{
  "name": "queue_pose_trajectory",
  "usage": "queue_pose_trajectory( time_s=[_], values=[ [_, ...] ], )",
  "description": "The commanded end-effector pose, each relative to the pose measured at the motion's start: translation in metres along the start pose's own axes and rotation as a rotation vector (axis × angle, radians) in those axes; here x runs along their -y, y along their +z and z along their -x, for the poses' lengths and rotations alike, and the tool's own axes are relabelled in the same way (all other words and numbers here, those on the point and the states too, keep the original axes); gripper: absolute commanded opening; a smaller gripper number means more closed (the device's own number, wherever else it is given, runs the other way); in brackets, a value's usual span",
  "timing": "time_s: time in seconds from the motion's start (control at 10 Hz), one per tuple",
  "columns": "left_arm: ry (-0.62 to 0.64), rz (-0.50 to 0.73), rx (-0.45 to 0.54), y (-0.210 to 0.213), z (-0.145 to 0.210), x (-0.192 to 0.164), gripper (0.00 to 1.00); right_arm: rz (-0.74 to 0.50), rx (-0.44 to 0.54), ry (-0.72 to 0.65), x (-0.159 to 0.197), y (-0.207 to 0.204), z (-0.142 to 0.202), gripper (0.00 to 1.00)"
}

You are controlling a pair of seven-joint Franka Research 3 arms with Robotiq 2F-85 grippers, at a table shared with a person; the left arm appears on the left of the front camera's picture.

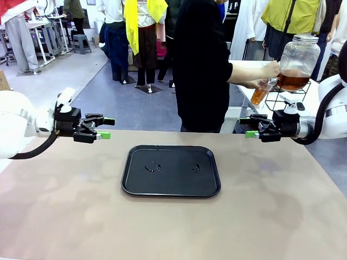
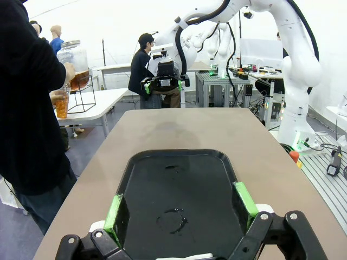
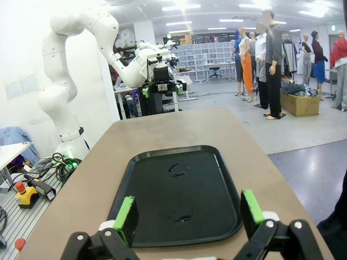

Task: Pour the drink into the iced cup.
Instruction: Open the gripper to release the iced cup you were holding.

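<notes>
At the left edge of the surface (image 1: 65, 216) the left gripper (image 1: 103, 129) hangs above the tan top, pointed inward, its jaws apart and holding nothing. From its own wrist view the green pads (image 2: 114, 212) frame the near end of the tray, which suggests the arm is parked in a ready pose rather than reaching for anything.

In the middle lies the black tray (image 1: 130, 184), flat on the surface and bare but for a few wet marks on its floor. It sits between the two arms, probably as the spot where a filled cup is meant to land, within reach of either one.

Beyond the far edge a person in a dark top stands turned toward a side table. Their hand (image 1: 269, 69) is up at the jar, likely working the spigot, while the other holds a clear cup (image 1: 261, 92) just under it. The cup already shows amber liquid; whether it holds ice I cannot tell. The drink (image 1: 293, 81) fills the lower part of the glass dispenser jar (image 1: 298, 59), which rests on a black wire stand, raised so a cup fits beneath the tap.

At the right the right gripper (image 1: 250, 128) mirrors the left: level, facing the tray, jaws apart and empty. Both arms look to be waiting while the person does the pouring.
</notes>
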State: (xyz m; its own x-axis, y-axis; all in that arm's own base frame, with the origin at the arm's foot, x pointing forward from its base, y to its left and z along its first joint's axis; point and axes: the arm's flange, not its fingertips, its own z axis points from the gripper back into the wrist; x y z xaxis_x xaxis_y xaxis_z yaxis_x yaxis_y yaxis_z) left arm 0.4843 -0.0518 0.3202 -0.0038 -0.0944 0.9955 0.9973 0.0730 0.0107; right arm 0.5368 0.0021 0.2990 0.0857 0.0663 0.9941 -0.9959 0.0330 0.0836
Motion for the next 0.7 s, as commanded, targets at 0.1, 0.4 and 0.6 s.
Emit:
queue_pose_trajectory(
  time_s=[0.1,0.4,0.6],
  values=[
    [-0.003,-0.003,0.004,-0.0007,-0.0018,-0.0001,1.00,0.004,0.017,0.002,-0.0018,-0.0009,-0.0030,1.00],
    [-0.003,-0.003,0.004,-0.0007,-0.0018,-0.0001,1.00,0.004,0.017,0.002,-0.0018,-0.0009,-0.0030,1.00],
    [-0.003,-0.003,0.004,-0.0007,-0.0018,-0.0001,1.00,0.004,0.017,0.002,-0.0018,-0.0009,-0.0030,1.00]
  ],
)
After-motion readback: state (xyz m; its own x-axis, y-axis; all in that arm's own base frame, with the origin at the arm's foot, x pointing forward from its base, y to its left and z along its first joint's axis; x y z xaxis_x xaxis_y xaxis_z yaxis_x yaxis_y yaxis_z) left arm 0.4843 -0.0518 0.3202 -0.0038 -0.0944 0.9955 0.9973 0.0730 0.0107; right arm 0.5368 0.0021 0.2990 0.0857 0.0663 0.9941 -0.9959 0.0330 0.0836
